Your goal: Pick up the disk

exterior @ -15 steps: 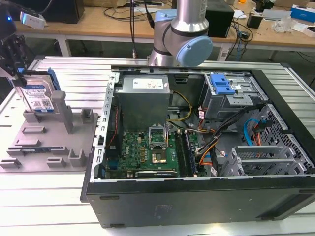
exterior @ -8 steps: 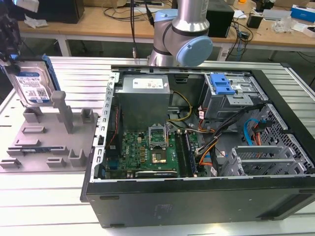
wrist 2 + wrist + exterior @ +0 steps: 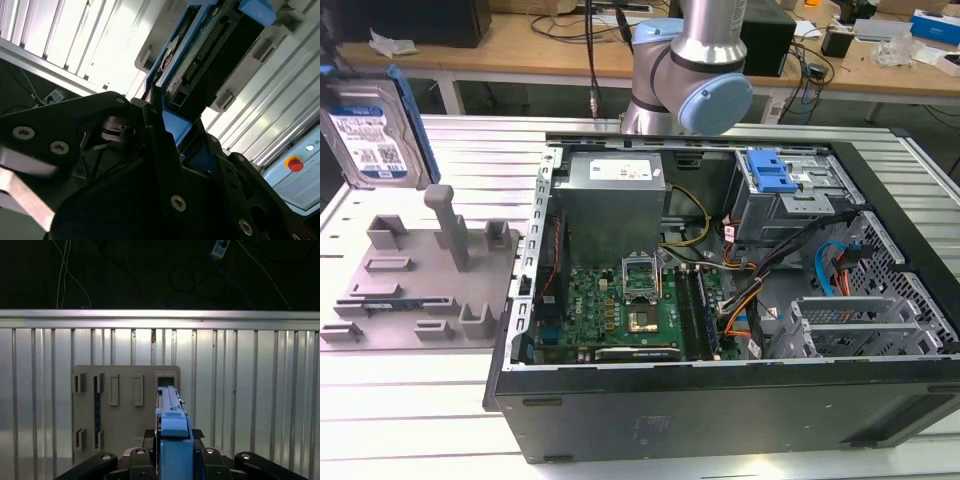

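Above the holder point(image 3: 125, 410), gripper point(image 3: 172, 460) grips disk point(image 3: 375, 135).

Your exterior view looks down from high and close over the open black computer case point(image 3: 720, 300). Both wrist views sit close behind the hand point(image 3: 172, 452), sharing the ribbed metal tabletop point(image 3: 250, 390) and the blue-railed silver disk point(image 3: 210, 50).

I see the disk point(image 3: 372, 130) raised on edge above the holder point(image 3: 415, 280), which lies on the slatted table point(image 3: 400, 400) at the exterior view's left, just beside the open computer case point(image 3: 720, 300) toward its right
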You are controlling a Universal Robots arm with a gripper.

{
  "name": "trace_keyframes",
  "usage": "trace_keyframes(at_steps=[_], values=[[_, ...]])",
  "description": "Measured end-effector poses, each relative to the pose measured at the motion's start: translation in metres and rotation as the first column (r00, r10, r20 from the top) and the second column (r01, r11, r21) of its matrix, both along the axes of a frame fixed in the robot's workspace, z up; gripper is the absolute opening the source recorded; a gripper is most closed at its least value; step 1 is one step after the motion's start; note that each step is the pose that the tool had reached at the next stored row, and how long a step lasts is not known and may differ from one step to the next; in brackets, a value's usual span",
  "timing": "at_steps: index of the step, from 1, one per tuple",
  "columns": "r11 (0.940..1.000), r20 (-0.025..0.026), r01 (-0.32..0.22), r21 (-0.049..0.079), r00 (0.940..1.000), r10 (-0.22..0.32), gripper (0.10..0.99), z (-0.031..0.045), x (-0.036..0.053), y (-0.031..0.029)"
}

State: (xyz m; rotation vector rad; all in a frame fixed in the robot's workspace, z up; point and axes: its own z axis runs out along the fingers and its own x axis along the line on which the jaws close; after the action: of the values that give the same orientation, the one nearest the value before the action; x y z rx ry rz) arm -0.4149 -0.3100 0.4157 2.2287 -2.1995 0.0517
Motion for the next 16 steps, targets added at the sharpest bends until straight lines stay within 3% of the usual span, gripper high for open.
trace_keyframes(at_steps=[2, 12, 13, 16], values=[[1.0000, 0.0006, 0.000, 0.001, 1.0000, 0.000, 0.365, 0.0206, 0.0000, 0.0000], [1.0000, 0.0015, 0.000, 0.003, 1.0000, 0.000, 0.365, 0.0656, 0.0000, -0.0001], [1.0000, 0.0015, 0.000, 0.003, 1.0000, 0.000, 0.365, 0.0697, 0.0000, -0.0001], [1.0000, 0.0016, 0.000, 0.004, 1.0000, 0.000, 0.365, 0.0699, 0.0000, -0.0001]])
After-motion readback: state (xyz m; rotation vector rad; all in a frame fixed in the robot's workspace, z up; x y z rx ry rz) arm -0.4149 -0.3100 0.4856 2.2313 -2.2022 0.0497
